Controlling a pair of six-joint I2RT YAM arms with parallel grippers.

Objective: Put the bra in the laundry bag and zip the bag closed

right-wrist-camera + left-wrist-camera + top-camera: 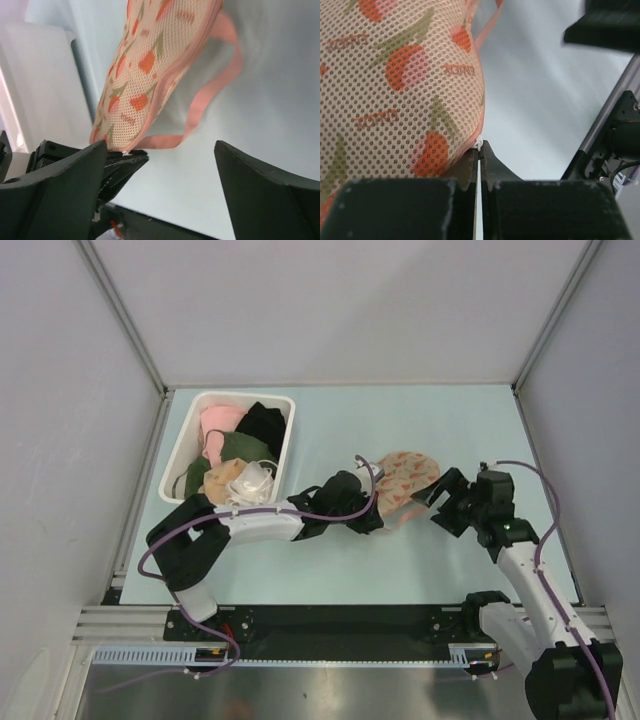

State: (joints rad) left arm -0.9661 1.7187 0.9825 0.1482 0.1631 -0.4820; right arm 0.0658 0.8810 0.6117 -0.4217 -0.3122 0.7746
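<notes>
The laundry bag (408,480) lies at mid-table, beige-pink mesh with orange-red print, its two halves folded together. It fills the upper left of the left wrist view (395,85) and hangs at the top of the right wrist view (155,65), with a pink strap loop (212,95). My left gripper (480,147) is shut on the small white zipper pull (479,143) at the bag's pink edge; it also shows from above (372,508). My right gripper (160,145) is open and empty just right of the bag (440,502). The bra is not in view.
A white rectangular bin (178,455) stands at the back left, holding pink, green, black and beige garments. The left arm stretches across the table's near middle. Grey walls close in the table on three sides.
</notes>
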